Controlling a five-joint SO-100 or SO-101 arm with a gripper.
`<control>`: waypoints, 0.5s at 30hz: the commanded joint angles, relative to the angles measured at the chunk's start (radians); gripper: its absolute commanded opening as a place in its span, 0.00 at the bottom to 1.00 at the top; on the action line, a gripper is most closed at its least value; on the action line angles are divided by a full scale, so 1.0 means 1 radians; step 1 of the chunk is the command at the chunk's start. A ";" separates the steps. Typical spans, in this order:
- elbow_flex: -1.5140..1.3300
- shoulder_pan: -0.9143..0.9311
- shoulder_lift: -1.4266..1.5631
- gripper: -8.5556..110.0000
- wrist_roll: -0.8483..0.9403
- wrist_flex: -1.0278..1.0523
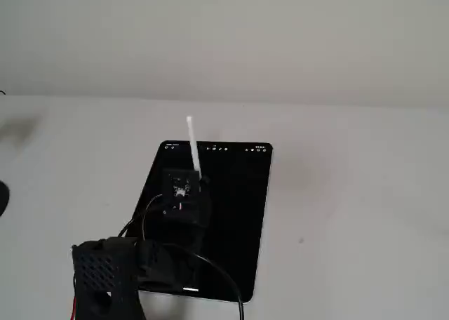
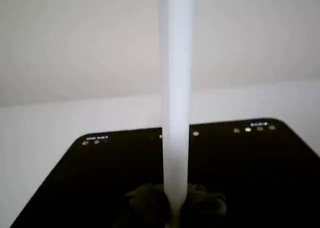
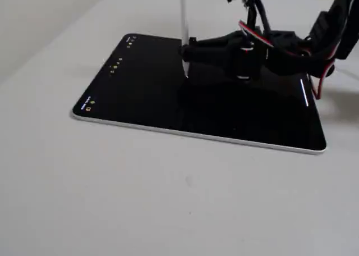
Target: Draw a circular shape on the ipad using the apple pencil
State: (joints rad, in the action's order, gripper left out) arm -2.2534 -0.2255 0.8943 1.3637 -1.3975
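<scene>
The ipad (image 1: 238, 215) lies flat on the white table, its screen all black with a row of tiny icons along the far short side. My gripper (image 3: 187, 51) is shut on the apple pencil (image 3: 183, 20), a slim white stylus held upright over the screen's middle. The stylus tip (image 3: 185, 73) is down at the glass; I cannot tell whether it touches. In the wrist view the apple pencil (image 2: 176, 113) rises between my dark fingers (image 2: 145, 205) above the ipad (image 2: 90, 178). The circular shape is not in view.
My black arm with its perforated housing (image 1: 105, 271) and looping black cable (image 1: 224, 281) covers the tablet's near left part. Red and white wires (image 3: 255, 34) run along the arm. A dark object (image 1: 2, 197) sits at the table's left edge.
</scene>
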 commanded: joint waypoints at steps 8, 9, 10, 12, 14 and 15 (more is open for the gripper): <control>-0.078 -0.077 0.029 0.07 0.023 -0.074; -0.087 -0.080 0.034 0.07 0.025 -0.080; -0.098 -0.083 0.040 0.07 0.026 -0.084; -0.123 -0.086 0.057 0.07 0.026 -0.089; -0.149 -0.086 0.075 0.07 0.028 -0.091; -0.158 -0.086 0.081 0.07 0.031 -0.092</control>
State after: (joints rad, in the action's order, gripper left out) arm -2.3685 -0.2945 0.9173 1.3760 -1.4742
